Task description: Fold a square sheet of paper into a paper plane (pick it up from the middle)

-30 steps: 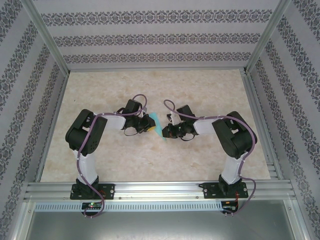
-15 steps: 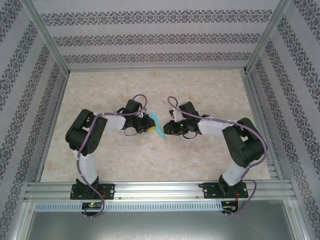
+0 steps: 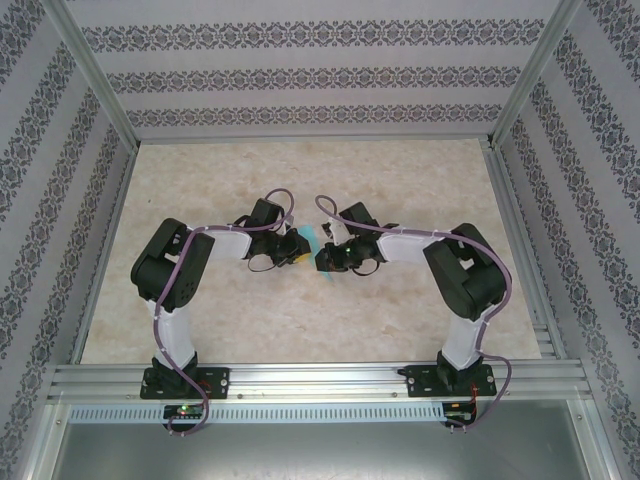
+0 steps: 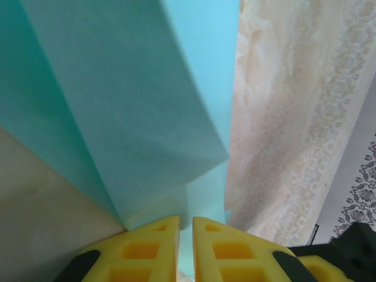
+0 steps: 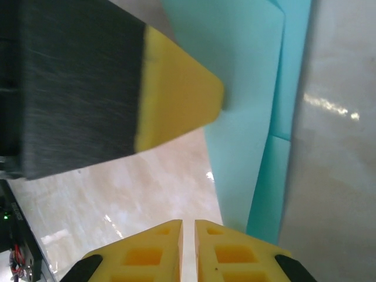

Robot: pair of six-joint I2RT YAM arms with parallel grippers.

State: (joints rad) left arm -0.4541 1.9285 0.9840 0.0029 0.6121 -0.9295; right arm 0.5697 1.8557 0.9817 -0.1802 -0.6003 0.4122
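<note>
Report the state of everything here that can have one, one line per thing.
paper: folded into overlapping creased layers, pressed down near the middle by the left tool.
left tool: shut, pressing on the paper.
right tool: shut, fingers nearly touching with nothing visible between them; the paper sits just ahead of its tips.

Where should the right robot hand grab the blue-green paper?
Probably the free end of the paper, the end nearest the right gripper, coming in from the right. The left gripper presses on the middle part, and the folded layers sit thin and flat together, so fingers could close across them.
</note>
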